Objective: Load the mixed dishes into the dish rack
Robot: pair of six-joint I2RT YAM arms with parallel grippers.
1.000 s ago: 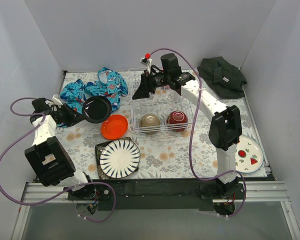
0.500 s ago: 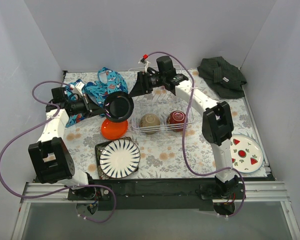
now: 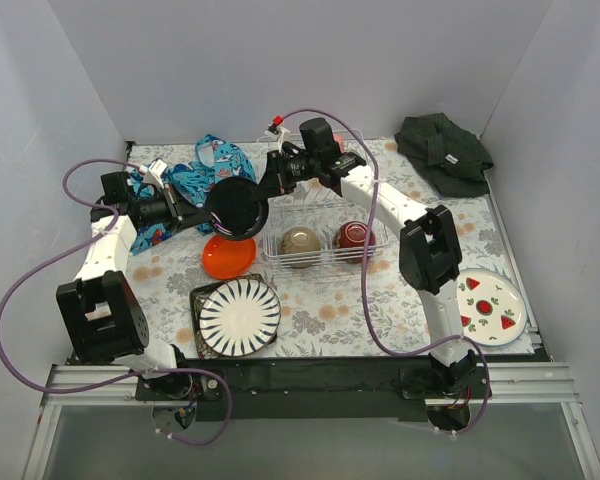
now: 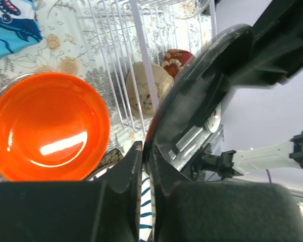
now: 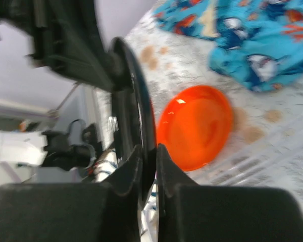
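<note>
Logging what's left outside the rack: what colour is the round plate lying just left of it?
The orange plate is plain, glossy orange; clearest in the left wrist view.

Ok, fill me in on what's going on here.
Both arms have hold of the black dish. The left claw and the right claw each pinch its rim, and it hangs on edge in the air just left of the rack, above the orange plate. It looks like a handover. The rack holds the cream bowl and the red bowl. The striped plate and the watermelon plate are not yet loaded.
</note>
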